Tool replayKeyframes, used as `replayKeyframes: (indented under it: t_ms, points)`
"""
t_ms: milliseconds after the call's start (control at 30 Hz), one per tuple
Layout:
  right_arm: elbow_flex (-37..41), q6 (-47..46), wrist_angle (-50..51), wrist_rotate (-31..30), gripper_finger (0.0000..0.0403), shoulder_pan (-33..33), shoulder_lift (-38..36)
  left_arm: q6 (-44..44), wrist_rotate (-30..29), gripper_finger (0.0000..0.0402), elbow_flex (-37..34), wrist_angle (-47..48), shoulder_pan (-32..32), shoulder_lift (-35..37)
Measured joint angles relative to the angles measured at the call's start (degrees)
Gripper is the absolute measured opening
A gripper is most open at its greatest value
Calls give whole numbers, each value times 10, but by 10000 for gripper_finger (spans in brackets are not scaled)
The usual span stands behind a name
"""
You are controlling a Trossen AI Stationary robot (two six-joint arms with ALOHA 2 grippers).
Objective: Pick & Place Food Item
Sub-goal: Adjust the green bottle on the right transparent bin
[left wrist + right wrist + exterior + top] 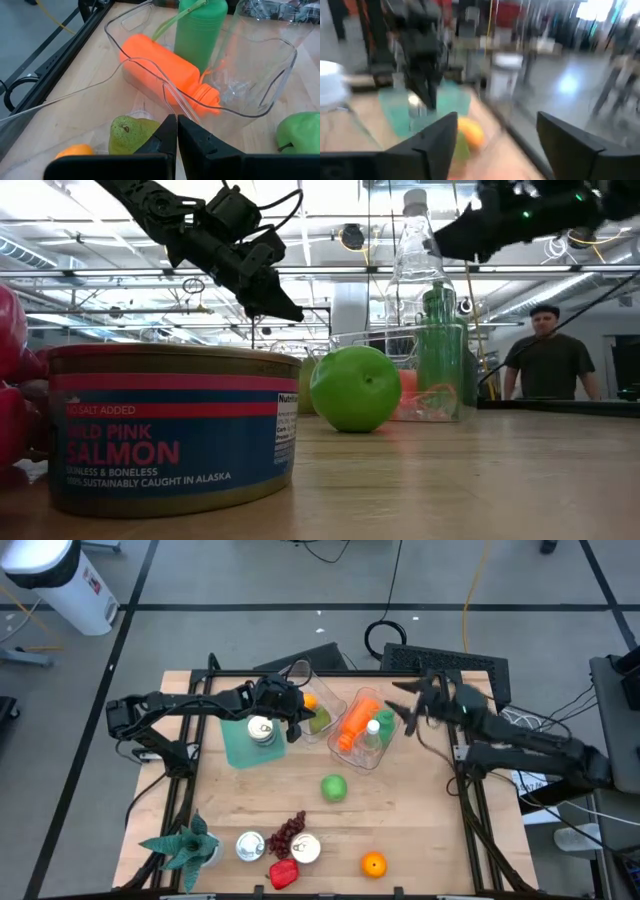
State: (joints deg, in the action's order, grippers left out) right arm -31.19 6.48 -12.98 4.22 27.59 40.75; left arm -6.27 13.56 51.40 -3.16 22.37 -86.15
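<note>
On the pale wooden desk (400,830), near its front left corner, stands a spiky green plant (185,843). Just right of it lie a round metal can (249,844), a bunch of dark grapes (290,830), a second can (305,849) and a shiny red pepper (283,874). Farther back, a teal square mat (240,745) carries another round can (262,730).

The left claw (298,720) reaches in from the left, its arm stretched across the mat, and hangs over a clear plastic bin (322,705); its fingers are pressed together and hold nothing. That bin holds a green pear (131,134) and a small orange fruit (75,151).

A smooth green apple (334,787) sits alone mid-desk, and a dimpled orange (374,864) lies near the front edge.

A second clear bin (362,752) holds an orange bottle (356,723) lying down, a green bottle (385,723) and a clear bottle (371,735) with a white cap.

The right claw (412,705) hovers just right of that bin, fingers spread wide and empty.
</note>
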Motion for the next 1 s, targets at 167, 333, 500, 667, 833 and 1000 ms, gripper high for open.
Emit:
replayKeyframes:
  t_ms: [167,333,500,667,833,1000]
  points:
    - [-153,1,186,104,174,97,66,-5,1,24,0,0,0,0]
    - [-226,3,269,166,63,181,132,-8,1,24,0,0,0,0]
    - [-230,-9,286,361,11,291,192,-10,1,24,0,3,-1,0]
    - [-189,37,277,486,3,369,217,-10,1,24,0,11,-2,0]
    - [-108,66,222,482,1,377,198,-12,0,24,15,56,-12,0]
    - [-10,29,119,439,1,377,157,-28,-17,24,87,156,-41,0]
